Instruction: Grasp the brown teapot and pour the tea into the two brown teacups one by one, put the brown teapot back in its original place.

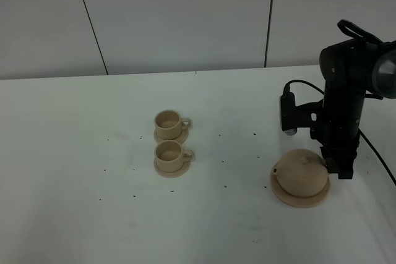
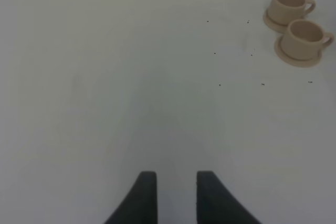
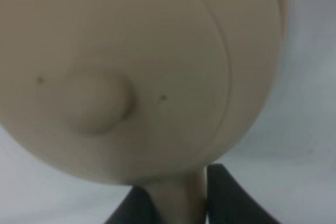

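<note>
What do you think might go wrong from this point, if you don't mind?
The right gripper grips the brown teapot only at its thin handle, so it may swing or slip when lifted. The saucer under it may shift too. The two brown teacups stand close together, so tea may miss one.

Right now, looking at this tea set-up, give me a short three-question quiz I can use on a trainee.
1. True or false: the brown teapot is held clear of its large saucer.
2. What lies between the right gripper's fingers? A, the teapot's handle; B, a teacup; C, nothing.
3. Fill in: the left gripper is open and holds ___.
Key: 1 false, it sits on the saucer. 2 A. 3 nothing.
</note>
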Tool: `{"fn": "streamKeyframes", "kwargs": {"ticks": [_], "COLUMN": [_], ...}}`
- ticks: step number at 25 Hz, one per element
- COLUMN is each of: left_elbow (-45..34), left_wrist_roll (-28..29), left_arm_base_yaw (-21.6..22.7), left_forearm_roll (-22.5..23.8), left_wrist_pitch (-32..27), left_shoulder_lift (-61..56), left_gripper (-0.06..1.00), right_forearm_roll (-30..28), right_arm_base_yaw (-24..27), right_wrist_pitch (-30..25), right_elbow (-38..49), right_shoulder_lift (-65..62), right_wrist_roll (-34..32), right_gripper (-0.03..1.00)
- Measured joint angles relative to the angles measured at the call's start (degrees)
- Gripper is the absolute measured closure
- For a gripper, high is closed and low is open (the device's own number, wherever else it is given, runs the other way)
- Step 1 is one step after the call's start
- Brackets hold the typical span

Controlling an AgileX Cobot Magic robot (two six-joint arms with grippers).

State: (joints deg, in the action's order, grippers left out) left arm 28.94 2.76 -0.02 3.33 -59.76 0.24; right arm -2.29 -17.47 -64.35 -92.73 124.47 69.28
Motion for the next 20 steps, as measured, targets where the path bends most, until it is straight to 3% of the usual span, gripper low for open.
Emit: {"fn": "streamKeyframes", "kwargs": {"ticks": [16, 20], "left_elbow": [0.00, 0.00], "left_wrist_roll": [0.00, 0.00], "left_arm_base_yaw": [0.00, 0.00], "left_forearm_roll": [0.00, 0.00], "left_wrist_pitch": [0.00, 0.00], "left_shoulder_lift": [0.00, 0.00], "left_gripper": [0.69, 0.69], "right_forearm_roll": [0.10, 0.34], "right_arm_base_yaw": [0.00, 0.00], "right_wrist_pitch": [-0.26, -0.39], "right_elbow": [0.00, 0.00], "right_shoulder_lift": [0.00, 0.06], "right_wrist_roll": [0.05, 0.05], "right_gripper": [0.77, 0.82]}}
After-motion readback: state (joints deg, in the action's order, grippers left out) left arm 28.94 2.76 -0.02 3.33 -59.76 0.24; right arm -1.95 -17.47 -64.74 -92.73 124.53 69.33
